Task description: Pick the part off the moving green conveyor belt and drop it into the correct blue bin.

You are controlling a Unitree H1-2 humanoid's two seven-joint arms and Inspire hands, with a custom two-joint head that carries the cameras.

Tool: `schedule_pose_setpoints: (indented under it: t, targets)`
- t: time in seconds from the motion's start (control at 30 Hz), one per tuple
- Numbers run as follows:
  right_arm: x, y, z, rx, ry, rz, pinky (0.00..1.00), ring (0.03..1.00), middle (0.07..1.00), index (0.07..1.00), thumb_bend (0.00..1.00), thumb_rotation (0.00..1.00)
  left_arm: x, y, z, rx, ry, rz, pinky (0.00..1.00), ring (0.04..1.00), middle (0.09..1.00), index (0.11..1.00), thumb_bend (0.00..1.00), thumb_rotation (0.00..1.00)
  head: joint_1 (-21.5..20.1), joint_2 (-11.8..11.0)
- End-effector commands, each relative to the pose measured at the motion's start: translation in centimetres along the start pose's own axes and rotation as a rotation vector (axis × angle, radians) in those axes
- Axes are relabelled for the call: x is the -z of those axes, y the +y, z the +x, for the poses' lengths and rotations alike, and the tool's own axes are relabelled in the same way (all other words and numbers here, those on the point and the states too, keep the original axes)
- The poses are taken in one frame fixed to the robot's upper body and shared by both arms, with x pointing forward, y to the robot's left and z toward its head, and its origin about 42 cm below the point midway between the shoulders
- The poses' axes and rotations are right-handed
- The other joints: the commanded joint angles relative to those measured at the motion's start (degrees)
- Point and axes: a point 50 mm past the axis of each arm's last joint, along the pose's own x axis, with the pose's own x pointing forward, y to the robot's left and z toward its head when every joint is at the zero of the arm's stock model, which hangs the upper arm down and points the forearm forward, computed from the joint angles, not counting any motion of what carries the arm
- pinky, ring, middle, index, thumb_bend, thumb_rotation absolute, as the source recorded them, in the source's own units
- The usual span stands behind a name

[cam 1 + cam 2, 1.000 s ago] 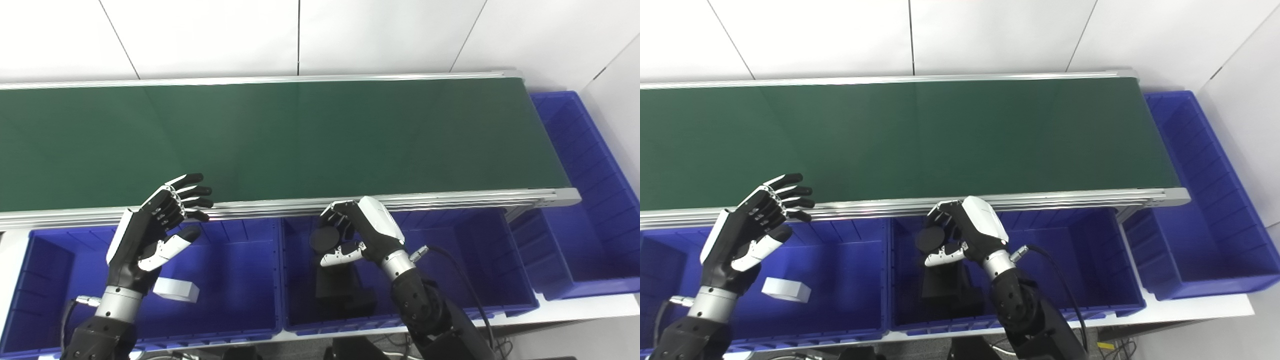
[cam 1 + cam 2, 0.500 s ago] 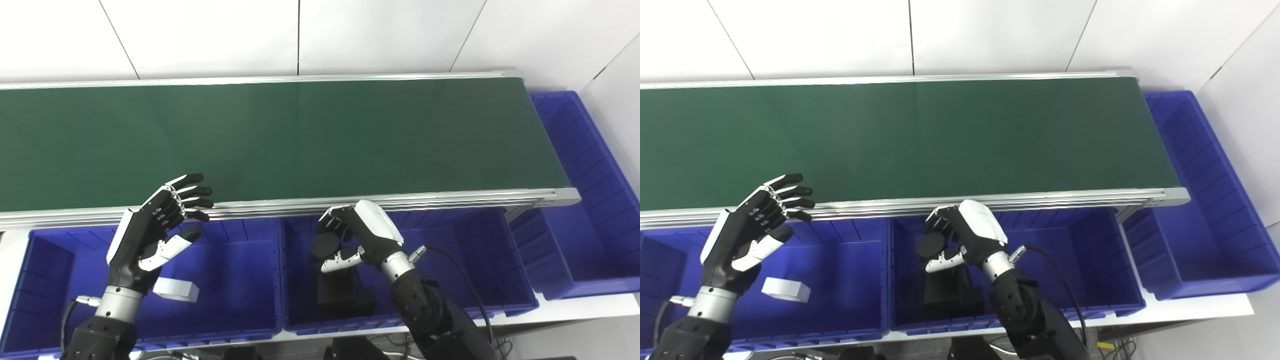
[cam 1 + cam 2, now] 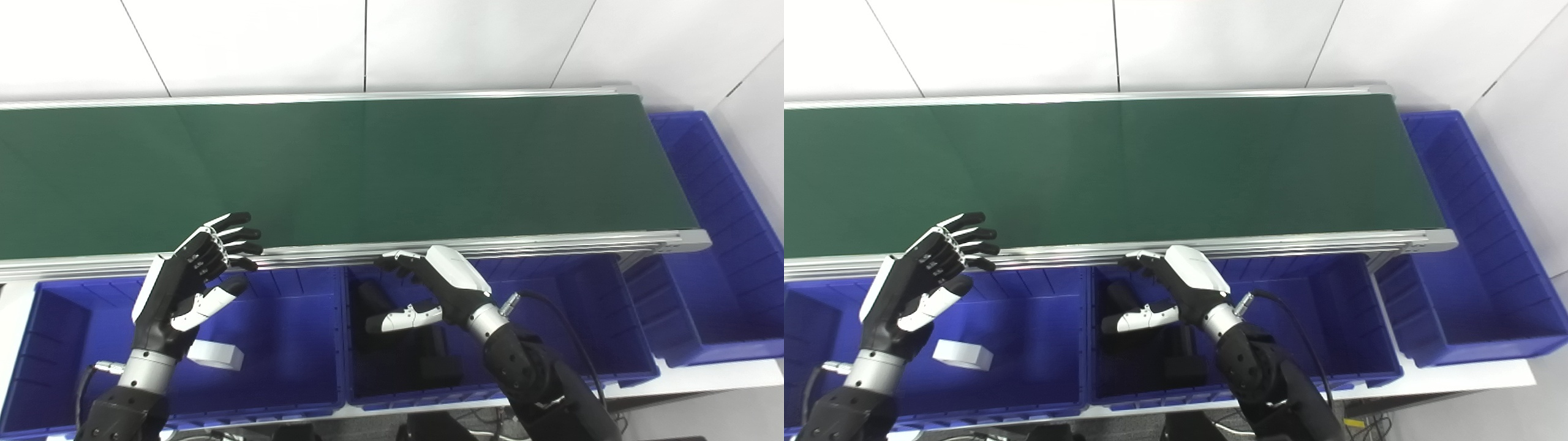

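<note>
The green conveyor belt (image 3: 367, 171) carries no part. My right hand (image 3: 432, 288) is open, fingers spread, over the middle blue bin (image 3: 582, 312). A black cylindrical part (image 3: 370, 296) lies free in that bin, just under and left of the thumb. Another black part (image 3: 440, 362) rests on the bin floor below the hand. Over the left blue bin (image 3: 294, 343), my left hand (image 3: 190, 278) is open and holds nothing, its fingertips at the belt's near rail.
A white block (image 3: 215, 356) lies in the left bin. A third blue bin (image 3: 723, 257) stands past the belt's right end. The belt's aluminium rail (image 3: 551, 240) runs just above the bins. White wall panels stand behind the belt.
My right hand has opened and let go of the black round part, which now lies in the middle bin. The left hand has not moved.
</note>
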Motion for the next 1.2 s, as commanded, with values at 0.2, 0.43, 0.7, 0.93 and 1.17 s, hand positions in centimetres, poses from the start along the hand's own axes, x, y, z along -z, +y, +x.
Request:
schedule_pose_setpoints:
  t: [0.2, 0.43, 0.7, 0.93, 1.17]
  targets:
    - [-2.4, -0.5, -1.5, 0.078, -0.085, 0.143, 0.64, 0.725, 0.763, 0.806, 0.87, 0.69, -0.7, -0.1, 0.5, 0.011, -0.054, 0.006, 0.55, 0.651, 0.717, 0.783, 0.78, 0.52, 1.0, -0.8]
    - [-4.4, -0.2, -3.3, 0.156, -0.198, 0.351, 0.66, 0.709, 0.739, 0.793, 0.84, 0.68, -0.4, -0.3, 0.3, 0.007, -0.06, 0.012, 0.54, 0.644, 0.707, 0.774, 0.79, 0.53, 3.5, -1.7]
    - [-5.5, 0.7, -5.0, 0.228, -0.249, 0.517, 0.65, 0.71, 0.743, 0.78, 0.76, 0.57, -0.2, -0.6, -0.2, 0.002, -0.051, 0.024, 0.55, 0.645, 0.707, 0.772, 0.79, 0.55, 6.9, -3.0]
    - [-4.8, 1.5, -5.4, 0.246, -0.276, 0.574, 0.66, 0.72, 0.762, 0.8, 0.77, 0.62, 0.1, -1.3, -0.6, 0.011, -0.045, 0.027, 0.56, 0.654, 0.712, 0.781, 0.79, 0.54, 9.7, -4.5]
    - [-3.0, 1.7, -5.0, 0.184, -0.273, 0.569, 0.69, 0.775, 0.818, 0.854, 0.83, 0.63, 0.5, -2.0, -0.8, 0.025, -0.045, 0.026, 0.56, 0.658, 0.719, 0.785, 0.76, 0.52, 13.2, -7.7]
